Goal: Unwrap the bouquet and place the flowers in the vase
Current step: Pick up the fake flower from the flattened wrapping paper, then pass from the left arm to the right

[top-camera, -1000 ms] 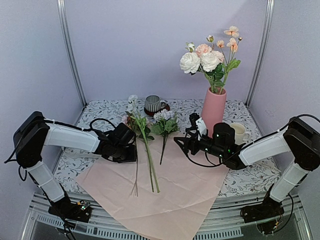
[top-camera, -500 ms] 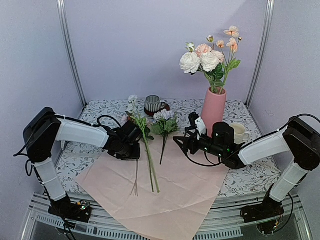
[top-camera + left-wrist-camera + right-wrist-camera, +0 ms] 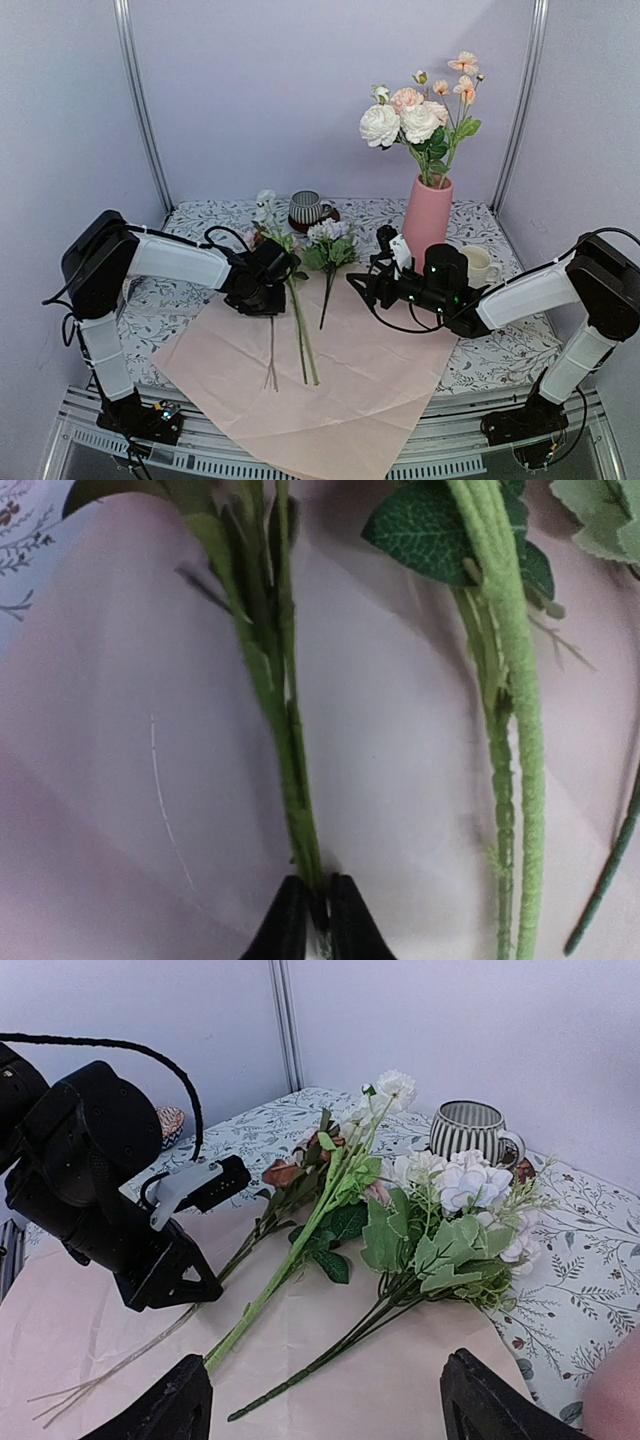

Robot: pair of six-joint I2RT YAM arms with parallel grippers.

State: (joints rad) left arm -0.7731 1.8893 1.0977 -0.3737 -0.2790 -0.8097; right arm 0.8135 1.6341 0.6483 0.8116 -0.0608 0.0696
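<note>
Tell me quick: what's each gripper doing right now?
Left gripper: closed on a flower stem.
Right gripper: open, holding nothing.

You have the paper sheet (image 3: 340,395) spread on the bench (image 3: 500,350), near the middle, with one corner hanging over the front edge. The loose flowers (image 3: 298,320) lie on it, heads toward the back. Your left tool (image 3: 318,912) sits at their left side, your right tool (image 3: 360,287) to their right. The striped cup (image 3: 304,207) stands behind the heads. At back right, the vase (image 3: 427,225) holds more blooms (image 3: 410,115), with the mug (image 3: 478,266) just right of it.
</note>
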